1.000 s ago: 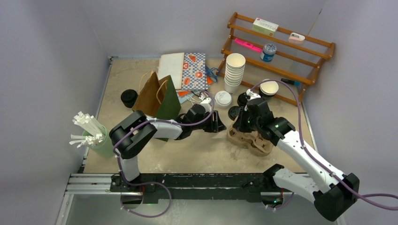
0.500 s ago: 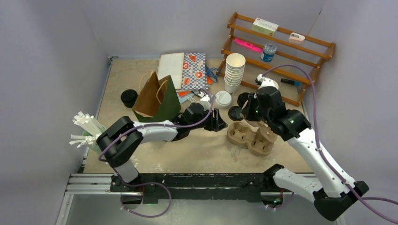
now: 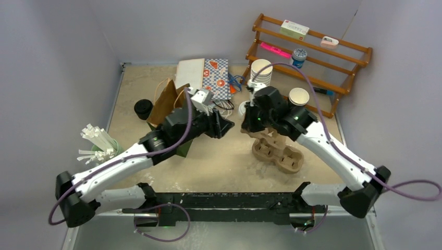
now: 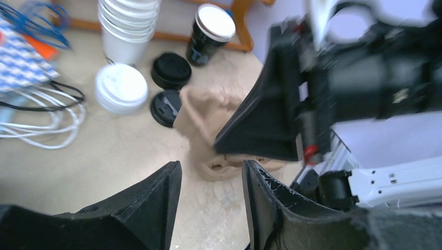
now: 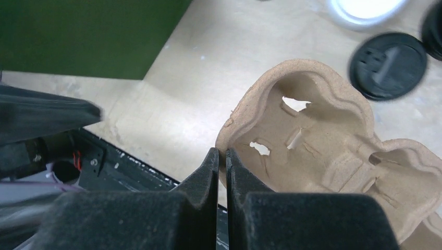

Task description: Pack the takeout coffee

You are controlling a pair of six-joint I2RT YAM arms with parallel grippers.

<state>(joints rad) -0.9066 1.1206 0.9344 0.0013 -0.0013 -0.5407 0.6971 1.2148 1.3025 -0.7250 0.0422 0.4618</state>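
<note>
- The left tool (image 4: pixel 211 174) hovers over the middle of the surface (image 3: pixel 140 88). Its jaws stand apart with nothing between them.
- From this tool the takeout coffee (image 3: pixel 298 97) lies well off to the right and farther back. The right arm's wrist crosses the line between them, so a reach from this side looks blocked.
- Just right of centre, the right tool (image 5: pixel 221 154) has its jaws pressed together. The wrist view puts them on the near rim of the pulp cup carrier (image 5: pixel 323 151), apparently pinching that thin edge.
- The carrier's wells face upward and are empty. Its long axis runs from the right tool's tip away toward the right.
- Two loose black lids (image 4: pixel 171 70) and a white lid (image 4: pixel 121 87) lie on the surface between the carrier and the stack of white cups (image 4: pixel 127 23).
- Farthest right, the takeout coffee stands upright with no lid on, so its long axis is vertical. It sits at the foot of the wooden rack (image 3: pixel 333 83), apart from the carrier.
- It lies beyond and to the right of the right tool, on the right arm's own side.
- My judgement: the right arm is clearly the nearer one. It must first let go of the carrier, then take the cup side-on around its body.
</note>
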